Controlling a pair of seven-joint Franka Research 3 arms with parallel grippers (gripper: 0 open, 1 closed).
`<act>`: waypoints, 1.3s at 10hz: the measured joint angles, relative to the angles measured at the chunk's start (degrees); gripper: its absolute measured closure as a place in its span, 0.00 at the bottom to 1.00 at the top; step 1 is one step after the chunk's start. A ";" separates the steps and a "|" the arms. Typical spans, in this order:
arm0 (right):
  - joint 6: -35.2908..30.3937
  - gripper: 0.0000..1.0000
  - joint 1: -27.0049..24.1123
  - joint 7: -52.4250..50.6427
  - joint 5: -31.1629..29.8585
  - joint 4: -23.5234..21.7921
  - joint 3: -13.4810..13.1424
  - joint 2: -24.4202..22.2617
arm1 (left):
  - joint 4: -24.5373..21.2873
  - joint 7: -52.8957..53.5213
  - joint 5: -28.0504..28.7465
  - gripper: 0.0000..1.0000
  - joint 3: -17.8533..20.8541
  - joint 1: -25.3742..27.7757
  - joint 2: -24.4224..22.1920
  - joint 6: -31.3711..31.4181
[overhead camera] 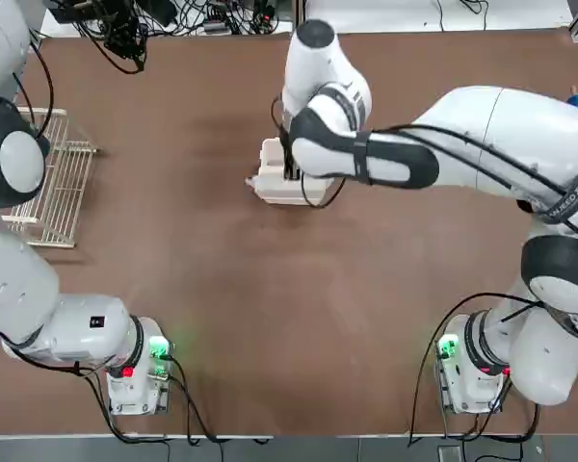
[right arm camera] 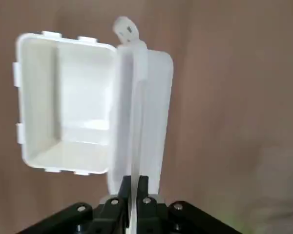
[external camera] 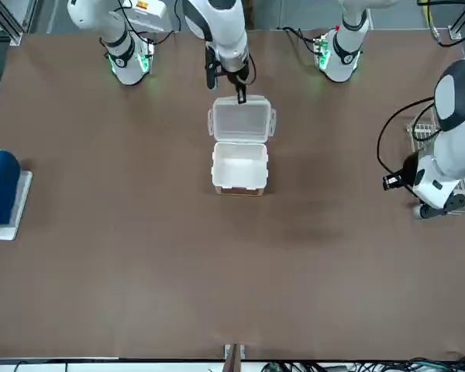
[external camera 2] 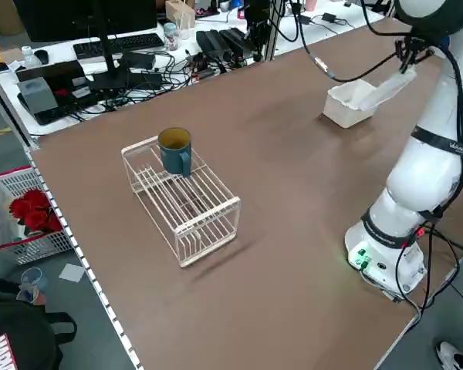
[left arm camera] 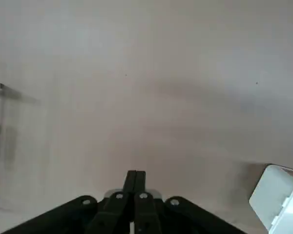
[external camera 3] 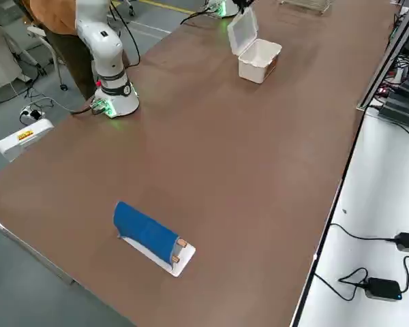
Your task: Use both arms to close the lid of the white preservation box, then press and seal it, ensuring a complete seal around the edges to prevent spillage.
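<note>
Right tool (right arm camera: 133, 187) sits nearest the wrist camera, its two fingers (right arm camera: 123, 187) clamped together on the free edge of the lid (right arm camera: 146, 107), which stands raised at an angle above the white preservation box (right arm camera: 63, 97). Box interior is exposed and shows nothing inside. In the front view, a blue object on a white base (external camera: 4, 190) lies at the far left of the brown desk (external camera: 139, 256); the box (external camera: 239, 170) rests near the desk's middle with the lid (external camera: 242, 120) lifted on the robot's side, and the right tool (external camera: 239, 96) grips the lid's upper edge. Further right, the left arm (external camera: 449, 155) hangs beside a white wire rack (external camera: 434, 136) holding a teal mug (external camera 2: 175, 149), well apart from the box. Left tool (left arm camera: 136, 183) hovers over bare desk with its fingers pressed together on nothing; a corner of the box (left arm camera: 278, 200) shows at the frame edge.
</note>
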 joint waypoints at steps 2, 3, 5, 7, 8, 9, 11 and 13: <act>1.63 0.93 -2.50 -3.74 1.29 2.51 -0.56 2.27 | 0.00 -0.06 -1.40 0.99 0.12 0.45 0.38 0.90; 2.23 0.92 -3.59 -4.81 1.32 4.22 -0.70 4.02 | -0.01 -0.06 -1.58 0.99 0.15 0.71 0.45 1.05; 3.06 0.80 -6.09 -6.94 1.73 6.95 -0.92 8.11 | -0.03 -0.06 -1.61 0.99 0.14 0.91 0.70 1.48; 3.64 0.52 -8.31 -8.06 3.37 10.22 -1.13 12.56 | -0.06 -0.06 -1.77 0.99 0.09 0.79 1.28 2.37; 3.60 0.36 -8.65 -8.44 3.68 11.62 -1.34 14.01 | -0.07 -0.10 -2.13 0.99 0.04 0.63 1.64 2.47; 3.44 0.22 -8.69 -9.01 3.77 12.62 -1.57 14.62 | -0.08 -0.63 -2.78 0.99 0.02 0.26 2.01 2.92; 2.41 0.20 -8.71 -9.85 3.82 14.51 -2.66 14.63 | -0.27 -3.89 -3.08 0.99 -0.10 -2.05 2.45 3.62; 1.84 0.20 -8.77 -11.05 4.07 15.80 -4.51 14.61 | -1.20 -5.48 -3.08 0.99 -0.19 -3.90 2.55 3.90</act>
